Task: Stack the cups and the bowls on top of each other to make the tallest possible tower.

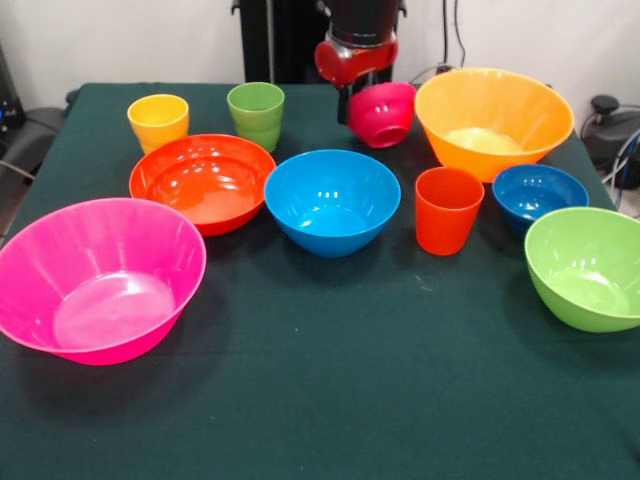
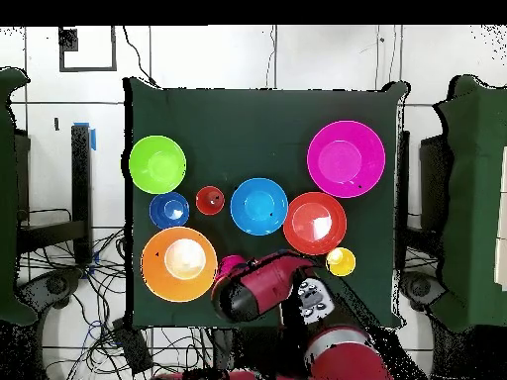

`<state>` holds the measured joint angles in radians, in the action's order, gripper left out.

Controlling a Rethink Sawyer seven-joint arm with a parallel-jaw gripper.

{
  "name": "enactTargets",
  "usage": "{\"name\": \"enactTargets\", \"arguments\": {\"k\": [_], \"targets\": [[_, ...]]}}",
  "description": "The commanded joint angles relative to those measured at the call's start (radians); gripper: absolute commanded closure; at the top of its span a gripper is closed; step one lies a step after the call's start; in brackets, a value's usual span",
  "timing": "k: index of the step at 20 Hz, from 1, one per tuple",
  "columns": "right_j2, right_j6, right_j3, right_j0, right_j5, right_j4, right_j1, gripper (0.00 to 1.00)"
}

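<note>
My gripper (image 1: 352, 108) hangs at the table's far edge, shut on the rim of the small magenta bowl (image 1: 384, 113), which tilts off the cloth. The large pink bowl (image 1: 95, 276) stands alone at the near left with nothing in it. All apart on the cloth are the red-orange bowl (image 1: 203, 181), blue bowl (image 1: 331, 200), yellow-orange bowl (image 1: 492, 120), dark blue bowl (image 1: 540, 194) and lime green bowl (image 1: 588, 266). The yellow cup (image 1: 158, 121), green cup (image 1: 256, 113) and orange-red cup (image 1: 447, 208) stand upright. In the overhead view my arm covers the green cup.
A dark green cloth (image 1: 330, 390) covers the table. The red and black arm (image 2: 267, 287) reaches over the table's edge beside the yellow-orange bowl (image 2: 179, 262). Cables lie on the floor around the table's corner (image 2: 109, 317).
</note>
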<state>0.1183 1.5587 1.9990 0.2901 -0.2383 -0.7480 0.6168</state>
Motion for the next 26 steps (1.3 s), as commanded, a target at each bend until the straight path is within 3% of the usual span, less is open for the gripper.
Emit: {"name": "enactTargets", "arguments": {"k": [1,5,9,15,26], "targets": [[-0.130,0.168,-0.121,-0.159,-0.250,0.046,0.020,1.00],[-0.146,0.117,-0.164,-0.185,-0.389,0.072,0.011,1.00],[-0.134,0.074,-0.183,-0.181,-0.466,0.090,0.011,1.00],[-0.138,0.085,-0.226,-0.213,-0.533,0.071,0.015,1.00],[-0.099,0.067,-0.292,-0.228,-0.571,0.106,0.022,1.00]]}}
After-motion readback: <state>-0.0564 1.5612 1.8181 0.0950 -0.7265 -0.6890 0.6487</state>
